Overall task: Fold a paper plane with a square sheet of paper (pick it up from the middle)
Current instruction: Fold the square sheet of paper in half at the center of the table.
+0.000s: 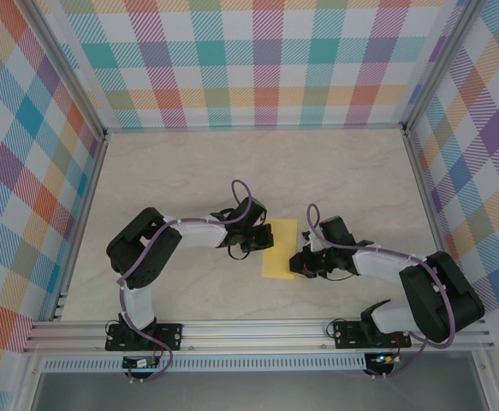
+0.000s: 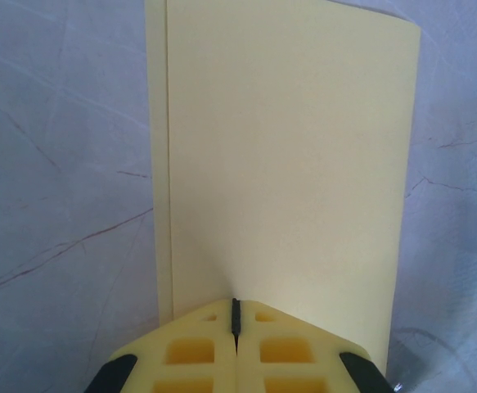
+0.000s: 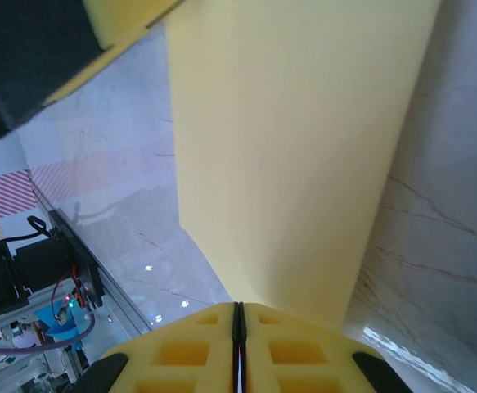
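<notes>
Locate the thin bright-yellow square sheet of paper (image 1: 279, 248) just below the centre of the top external view, over the pale marbled table (image 1: 189, 171). From above it reads as a tall rectangle between the two arms. The left gripper (image 1: 260, 243) meets its left edge. The right gripper (image 1: 300, 261) meets its lower right edge.

In the left wrist view, check the left gripper (image 2: 235, 315) at bottom centre. Its yellow fingers (image 2: 189, 352) are pressed together on the near edge of the sheet (image 2: 287, 164), which extends to the top of the frame. A second layer shows as a narrow strip along the sheet's left side.

In the right wrist view, the right gripper (image 3: 238, 315) at bottom centre is likewise clamped on the sheet (image 3: 287, 139), which runs to the top of the frame.
</notes>
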Available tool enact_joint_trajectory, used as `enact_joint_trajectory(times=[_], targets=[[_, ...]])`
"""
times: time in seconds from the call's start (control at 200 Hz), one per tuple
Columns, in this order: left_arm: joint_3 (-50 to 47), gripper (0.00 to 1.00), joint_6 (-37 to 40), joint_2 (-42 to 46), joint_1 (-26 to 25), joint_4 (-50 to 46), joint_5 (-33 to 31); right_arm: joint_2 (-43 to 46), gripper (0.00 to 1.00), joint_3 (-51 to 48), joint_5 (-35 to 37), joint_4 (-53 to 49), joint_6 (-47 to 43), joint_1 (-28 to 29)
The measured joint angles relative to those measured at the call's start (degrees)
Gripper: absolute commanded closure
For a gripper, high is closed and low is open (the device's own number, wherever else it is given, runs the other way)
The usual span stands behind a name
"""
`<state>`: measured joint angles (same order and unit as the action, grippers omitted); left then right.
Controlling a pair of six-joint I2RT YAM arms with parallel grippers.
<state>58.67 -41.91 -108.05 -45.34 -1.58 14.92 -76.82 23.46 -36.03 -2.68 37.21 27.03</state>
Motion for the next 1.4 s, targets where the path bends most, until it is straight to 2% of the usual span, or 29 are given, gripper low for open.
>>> enact_joint_trajectory(times=[0.41,0.73,0.915,1.1,1.16,1.4], targets=[[0.02,1.0,0.02,0.0,0.0,0.0,0.0,-2.49,0.89,-0.57,3.48,-2.6,-0.55,0.87],[0.02,1.0,0.07,0.0,0.0,-0.11,-0.22,-5.95,0.91,3.19,5.01,-5.16,1.29,3.34],[0.02,1.0,0.33,0.13,0.0,-0.28,-0.37,-3.45,0.86,2.4,7.17,-5.27,1.86,4.22],[0.02,1.0,0.7,0.83,0.0,-1.68,-0.74,2.25,0.81,2.25,10.19,-10.32,1.86,4.48],[0.02,0.98,0.87,1.33,0.0,-2.93,-1.09,3.61,0.8,3.17,11.56,-12.46,1.77,4.48],[-0.02,0.76,1.2,6.12,0.0,-10.73,-4.17,1.73,0.76,11.28,15.69,-15.76,1.77,4.48]])
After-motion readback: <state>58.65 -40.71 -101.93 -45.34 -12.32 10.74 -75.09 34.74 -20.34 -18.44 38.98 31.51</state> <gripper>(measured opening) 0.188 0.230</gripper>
